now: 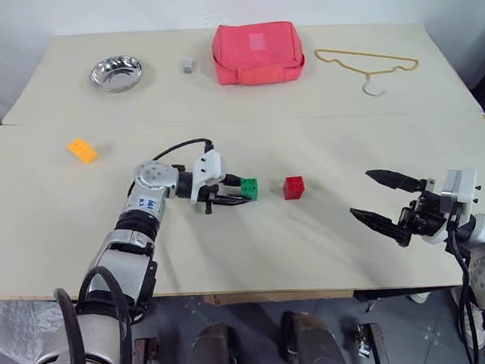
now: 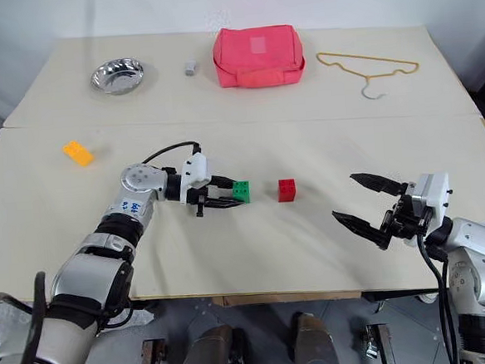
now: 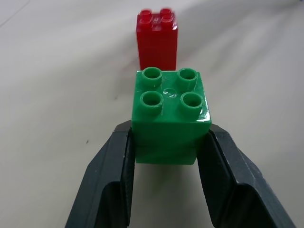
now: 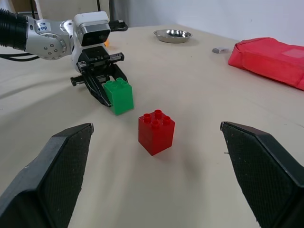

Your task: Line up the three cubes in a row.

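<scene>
Soft, even light is falling from above, leaving faint shadows beneath things on the table (image 1: 314, 252). Glare is shining off the green cube (image 3: 170, 114), while the gripper fingers (image 4: 61, 171) nearest the wrist cameras are blurring.

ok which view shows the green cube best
The left wrist view: the green cube sits close up, studs visible, clamped between the left gripper fingers. Both eye views show it small beside the red cube; the right wrist view shows it from the side.
</scene>
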